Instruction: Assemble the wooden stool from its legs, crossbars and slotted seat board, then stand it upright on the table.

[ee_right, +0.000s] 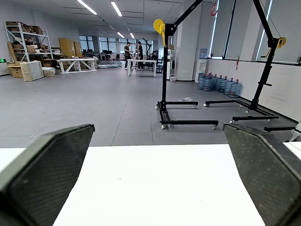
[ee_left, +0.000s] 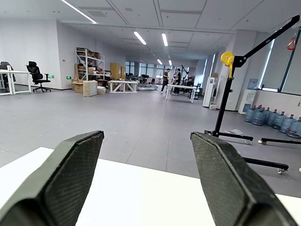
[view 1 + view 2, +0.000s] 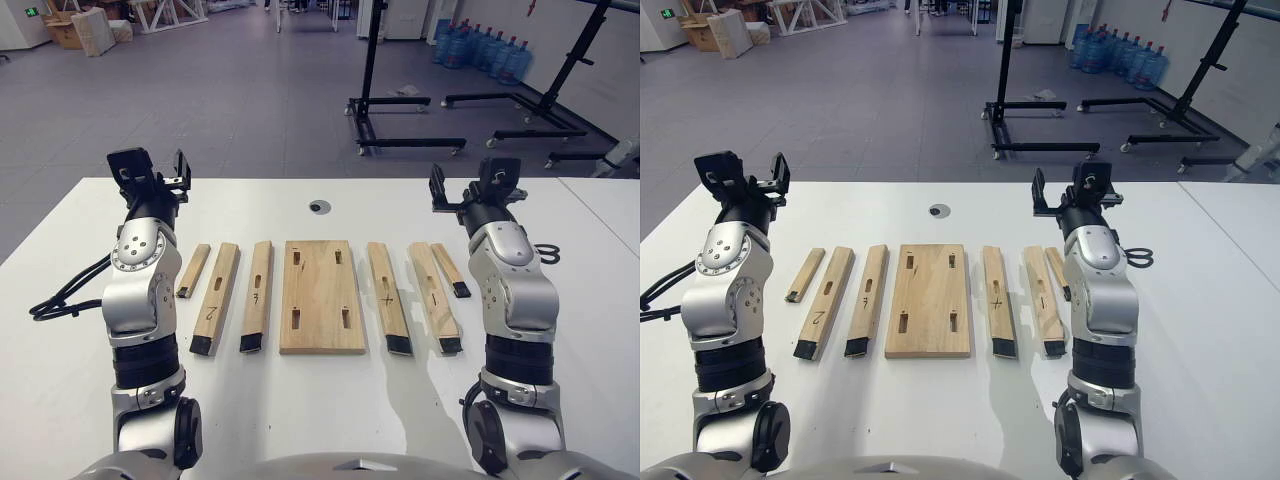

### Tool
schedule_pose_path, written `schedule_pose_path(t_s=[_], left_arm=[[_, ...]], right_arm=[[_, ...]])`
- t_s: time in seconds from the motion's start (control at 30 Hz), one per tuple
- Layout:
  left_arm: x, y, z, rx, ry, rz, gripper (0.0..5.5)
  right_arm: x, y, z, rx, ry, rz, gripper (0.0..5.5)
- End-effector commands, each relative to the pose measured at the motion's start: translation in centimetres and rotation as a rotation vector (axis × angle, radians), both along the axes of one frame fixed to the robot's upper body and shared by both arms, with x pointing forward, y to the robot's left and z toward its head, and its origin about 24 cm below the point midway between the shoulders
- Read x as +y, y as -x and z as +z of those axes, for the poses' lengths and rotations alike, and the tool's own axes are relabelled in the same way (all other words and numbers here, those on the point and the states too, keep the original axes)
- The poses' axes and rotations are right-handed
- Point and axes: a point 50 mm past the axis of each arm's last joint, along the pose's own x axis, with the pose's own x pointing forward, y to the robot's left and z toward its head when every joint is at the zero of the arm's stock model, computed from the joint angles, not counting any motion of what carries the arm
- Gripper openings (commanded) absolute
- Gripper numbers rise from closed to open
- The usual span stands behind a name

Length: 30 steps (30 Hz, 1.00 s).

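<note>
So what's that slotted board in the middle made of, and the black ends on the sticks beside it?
The seat board looks like pale wood, matte and probably unvarnished: faint grain streaks run along it. The black ends are dull and dark, on legs of the same pale wood. Whether they are rubber caps or paint, the views leave open.

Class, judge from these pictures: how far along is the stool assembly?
Done: nothing; the seat board lies flat with six loose pieces flanking it, none joined. In hand: nothing; left gripper and right gripper are open and empty. Left: all joining, then standing it upright.
</note>
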Motion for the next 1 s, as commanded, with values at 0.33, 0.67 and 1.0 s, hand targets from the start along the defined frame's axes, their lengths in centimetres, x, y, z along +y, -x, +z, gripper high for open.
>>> schedule_pose_path(t_s=[0.33, 0.67, 1.0], left_arm=[[-0.14, -0.31, 0.6, -0.017, -0.004, 0.006, 3.39], [-0.14, -0.29, 0.54, -0.021, 0.006, 0.02, 3.39], [-0.14, -0.46, 0.62, -0.034, 0.01, 0.03, 3.39]], right_arm=[[-0.24, -0.2, 0.01, -0.001, -0.012, -0.017, 5.03], [0.0, -0.46, 0.21, -0.005, -0.006, -0.003, 5.03], [0.09, -1.01, 0.57, -0.016, -0.002, 0.003, 5.03]])
